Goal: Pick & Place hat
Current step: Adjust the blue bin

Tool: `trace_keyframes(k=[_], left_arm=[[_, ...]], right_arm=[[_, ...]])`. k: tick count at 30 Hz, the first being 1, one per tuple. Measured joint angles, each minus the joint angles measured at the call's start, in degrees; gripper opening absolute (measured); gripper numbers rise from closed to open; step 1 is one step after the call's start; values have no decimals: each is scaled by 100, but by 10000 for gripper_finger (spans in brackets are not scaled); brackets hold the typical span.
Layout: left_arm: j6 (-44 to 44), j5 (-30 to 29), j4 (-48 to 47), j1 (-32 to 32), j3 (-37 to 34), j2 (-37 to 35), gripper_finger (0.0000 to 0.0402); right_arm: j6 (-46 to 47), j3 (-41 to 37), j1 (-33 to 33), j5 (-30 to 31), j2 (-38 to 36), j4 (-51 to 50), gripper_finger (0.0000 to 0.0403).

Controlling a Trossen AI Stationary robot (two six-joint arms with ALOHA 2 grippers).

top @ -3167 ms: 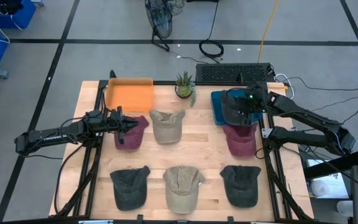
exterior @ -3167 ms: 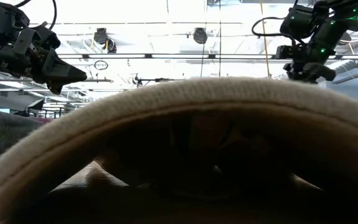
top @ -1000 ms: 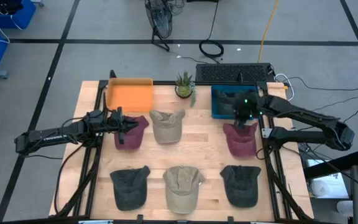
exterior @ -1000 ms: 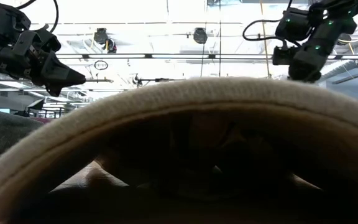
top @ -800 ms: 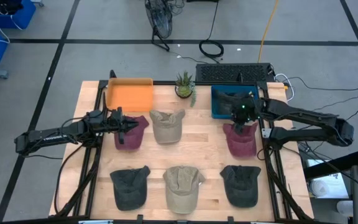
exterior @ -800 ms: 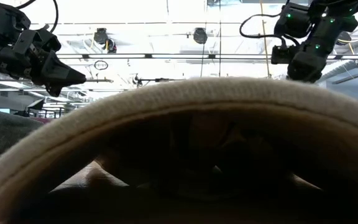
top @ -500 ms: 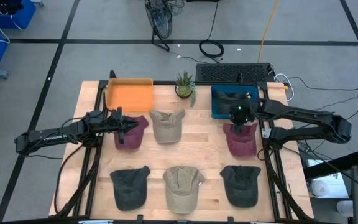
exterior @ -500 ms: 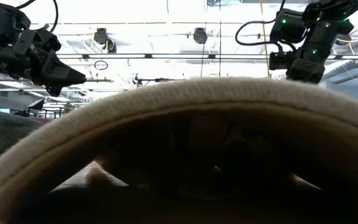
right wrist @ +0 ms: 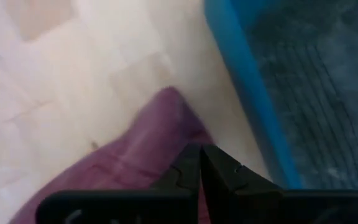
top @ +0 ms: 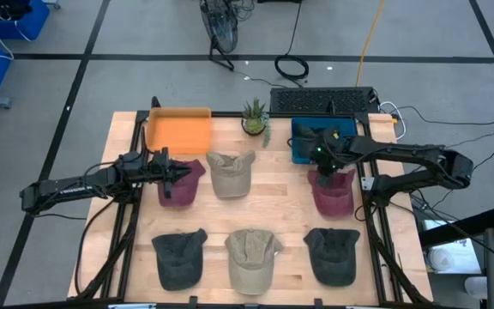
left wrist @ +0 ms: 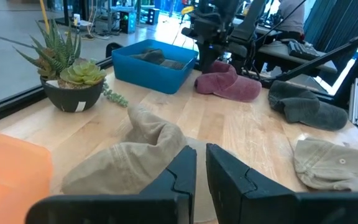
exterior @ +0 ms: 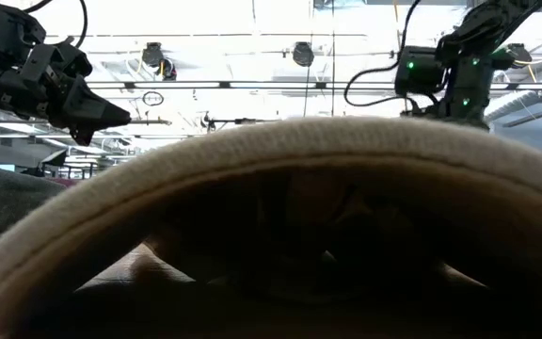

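Right claw (top: 329, 165) left blue bin (top: 300, 146) leaving dark hat (left wrist: 156, 57) inside.

- left arm (top: 75, 184): dark, slim links, white lettering along forearm
- right arm (top: 410, 159): dark, green LED lit at wrist, black cable looped off it
- left gripper (left wrist: 199, 168): two black moulded fingers, stepped inner faces

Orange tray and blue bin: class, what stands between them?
In the high view, a potted succulent stands between the orange tray and the blue bin.

6 hats (top: 249, 259) on my table (top: 286, 215) in 2 rows; trays (top: 178, 130) and plant (top: 255, 118) behind them.
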Motion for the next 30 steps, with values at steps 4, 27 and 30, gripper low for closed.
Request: trace_keyframes(k=[4, 27, 30], left_arm=[[76, -2, 0, -1, 0, 0, 42], [71, 20, -2, 2, 0, 0, 42], [71, 23, -2, 2, 0, -1, 42]], right_arm=[[27, 0, -291, 172, 183, -12, 1], [-124, 0, -913, 1440, 386, 94, 1], [-128, 0, -913, 1505, 386, 185, 1]])
